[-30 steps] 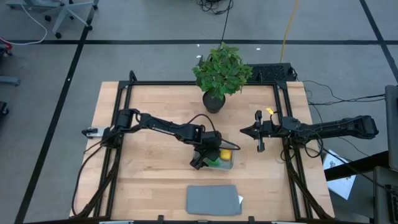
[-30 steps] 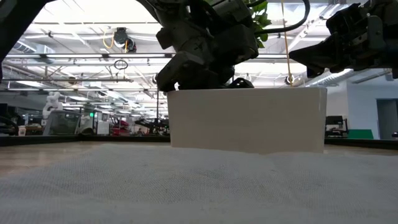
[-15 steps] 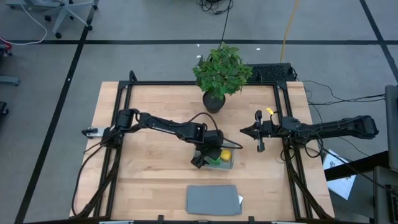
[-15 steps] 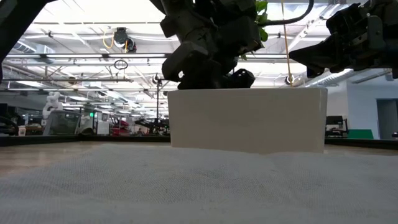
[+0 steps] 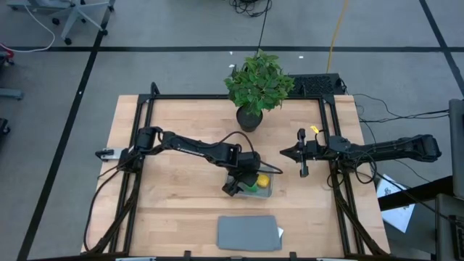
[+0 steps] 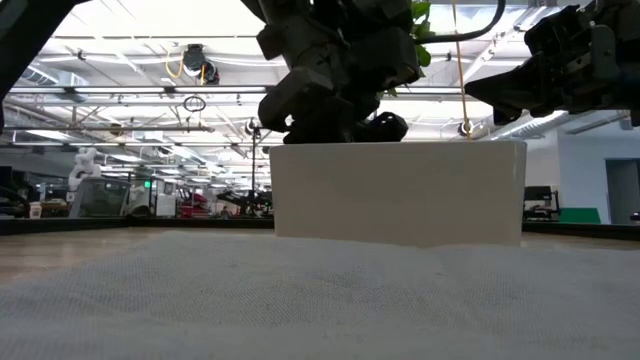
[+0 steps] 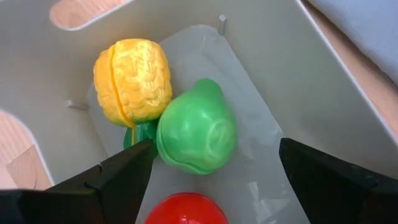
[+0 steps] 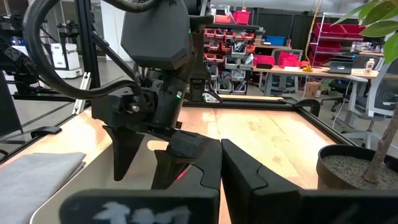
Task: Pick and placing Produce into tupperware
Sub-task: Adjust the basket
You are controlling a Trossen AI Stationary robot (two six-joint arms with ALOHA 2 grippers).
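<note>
The tupperware (image 5: 259,188), a small translucent container (image 6: 397,192), stands on the wooden table right of centre. Three pieces of produce lie on its floor: a yellow one with a green tip (image 7: 132,81), a round green one (image 7: 196,134) touching it, and a red one (image 7: 183,208). My left gripper (image 7: 214,163) hangs open just above the container (image 5: 243,185), slanting down, one finger on each side of the green piece, touching nothing. My right gripper (image 5: 285,153) (image 8: 221,162) waits shut at the table's right, level, pointing toward the left arm.
A potted leafy plant (image 5: 257,87) stands at the table's far edge. A flat grey rectangle (image 5: 249,232) lies near the front edge, just in front of the tupperware. Black frame rails (image 5: 330,145) run along the table's sides. Bare wood lies to the left.
My left gripper has risen a little over the tupperware and stays open. The produce lies still in the container.
</note>
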